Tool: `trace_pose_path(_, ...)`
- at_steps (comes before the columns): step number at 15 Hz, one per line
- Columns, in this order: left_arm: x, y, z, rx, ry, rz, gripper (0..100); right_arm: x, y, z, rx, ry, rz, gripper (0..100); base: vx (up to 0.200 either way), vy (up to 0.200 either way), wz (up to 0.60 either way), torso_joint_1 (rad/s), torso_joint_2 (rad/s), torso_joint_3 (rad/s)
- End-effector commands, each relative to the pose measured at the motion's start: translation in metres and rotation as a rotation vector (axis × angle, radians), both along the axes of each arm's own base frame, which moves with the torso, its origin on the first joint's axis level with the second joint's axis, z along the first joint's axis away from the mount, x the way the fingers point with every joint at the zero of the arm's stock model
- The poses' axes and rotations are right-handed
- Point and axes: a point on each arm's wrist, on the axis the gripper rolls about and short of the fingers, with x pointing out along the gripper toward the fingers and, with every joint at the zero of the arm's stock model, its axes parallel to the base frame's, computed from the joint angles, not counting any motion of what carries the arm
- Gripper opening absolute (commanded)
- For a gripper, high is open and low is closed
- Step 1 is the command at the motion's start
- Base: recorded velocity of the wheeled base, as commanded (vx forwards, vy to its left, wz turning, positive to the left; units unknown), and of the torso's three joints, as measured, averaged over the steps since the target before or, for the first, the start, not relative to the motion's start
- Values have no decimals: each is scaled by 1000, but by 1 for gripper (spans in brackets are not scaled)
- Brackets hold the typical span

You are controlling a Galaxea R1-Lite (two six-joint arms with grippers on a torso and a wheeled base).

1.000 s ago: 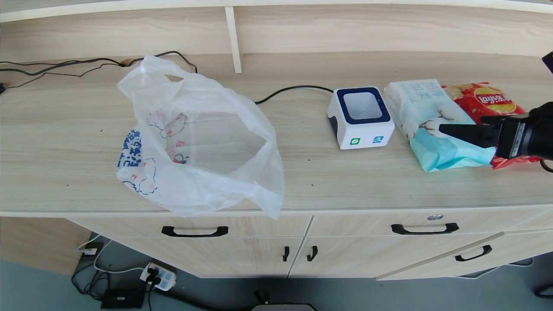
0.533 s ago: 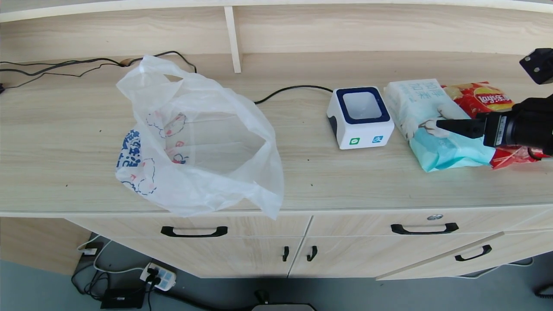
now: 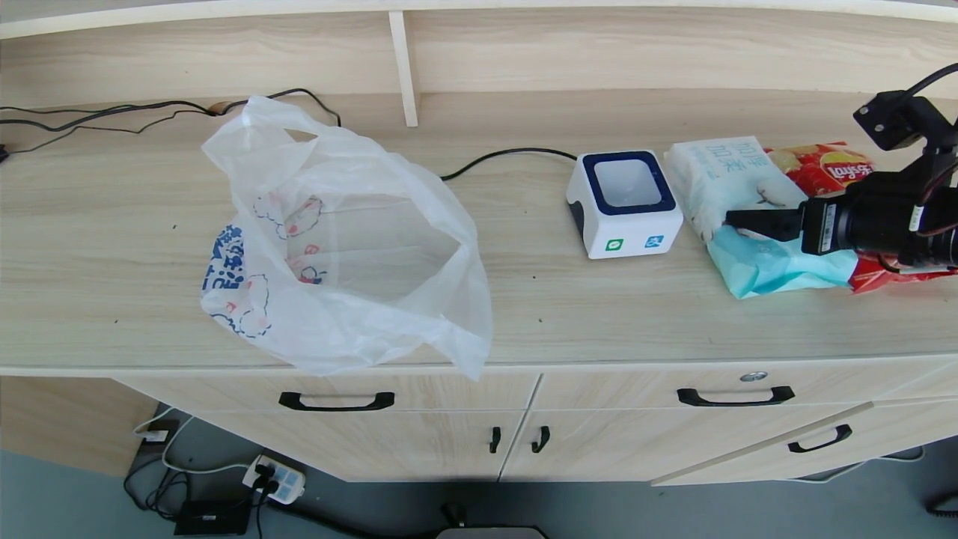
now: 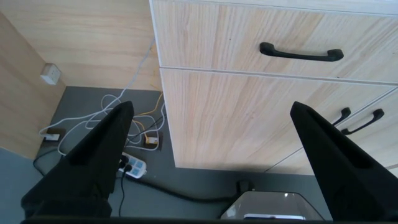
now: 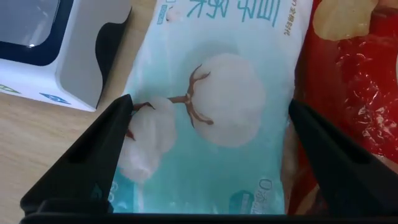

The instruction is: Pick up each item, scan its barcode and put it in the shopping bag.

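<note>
Pale blue tissue pack (image 3: pixel 730 176) flat on wooden counter (image 3: pixel 584 314), right of frame, between scanner (image 3: pixel 625 202) and red crisp bag (image 3: pixel 831 168); right gripper (image 5: pixel 208 106) spread wide over it, empty; shopping bag (image 3: pixel 337 239) left of centre; left gripper (image 4: pixel 211 107) wide apart, empty.

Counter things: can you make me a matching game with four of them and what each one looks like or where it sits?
1. shopping bag
2. scanner
3. tissue pack
4. chips bag

A. red, farthest to the right
B. see-through, on the left
C. white box with a dark blue rim
D. pale blue, under the right gripper

Pairs: 1-B, 2-C, 3-D, 4-A
</note>
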Motion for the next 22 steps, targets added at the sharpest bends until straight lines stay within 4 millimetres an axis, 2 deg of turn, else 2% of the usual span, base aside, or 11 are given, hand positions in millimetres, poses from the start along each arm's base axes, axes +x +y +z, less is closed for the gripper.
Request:
trace_pose_path(1, 0, 0, 0, -1, 1, 1, 100, -1, 7, 1, -16, -8, 23, 100, 0, 0, 0, 0, 0, 0)
trace_pose_path(4, 0, 0, 0, -1, 1, 1, 100, 14, 9, -16, -94, 25, 48, 100, 0, 0, 0, 0, 0, 0)
trace_pose_path(9, 0, 0, 0, -1, 1, 1, 100, 23, 3, -18, -78, 35, 23, 100, 0, 0, 0, 0, 0, 0)
trace_pose_path(10, 0, 0, 0, -1, 1, 0, 100, 24, 3, -16, -78, 28, 21, 0, 0, 0, 0, 0, 0, 0)
trace_pose_path(13, 0, 0, 0, 1, 1, 0, 100, 16, 3, -8, -75, 0, 24, 0, 0, 0, 0, 0, 0, 0)
trace_pose_path(18, 0, 0, 0, 1, 1, 0, 100, -22, 4, 10, -73, -91, 27, 0, 0, 0, 0, 0, 0, 0)
trace_pose_path(20, 0, 0, 0, 1, 2, 0, 100, -67, 4, 17, -20, -165, 17, 0, 0, 0, 0, 0, 0, 0)
trace_pose_path(22, 0, 0, 0, 1, 2, 0, 100, -101, 14, 17, 55, -182, 67, 0, 0, 0, 0, 0, 0, 0)
